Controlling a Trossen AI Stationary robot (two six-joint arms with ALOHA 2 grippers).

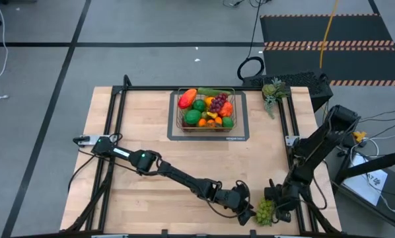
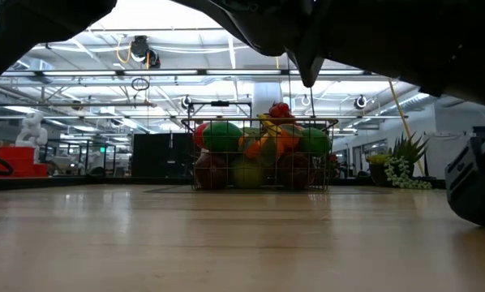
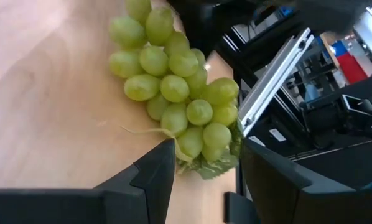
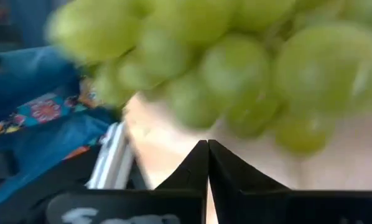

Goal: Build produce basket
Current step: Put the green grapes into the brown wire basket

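The green grapes [image 1: 265, 211] are lying at the table's [image 1: 144, 119] near edge, far from the filled basket [image 1: 207, 110]. The left gripper [image 3: 201, 165] is straddling their stem end, half-open; the right gripper [image 4: 208, 163] is sitting beside them, fingers pressed together, empty.

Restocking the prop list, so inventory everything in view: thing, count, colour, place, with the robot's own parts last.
Small rectangular dark wire-mesh basket: one, brownish, far middle of table on a dark mat.
Toy produce in basket: many pieces, red, green, orange, purple; exact count cannot be told.
Bunch of green toy grapes: one, light green, near edge between both grippers.
Spiky green succulent plant: one, green, far right table corner.
Light wooden table: one, tan.
Left gripper: one, dark, open, beside the grapes.
Right gripper: one, dark, shut with fingers together, empty, beside the grapes.
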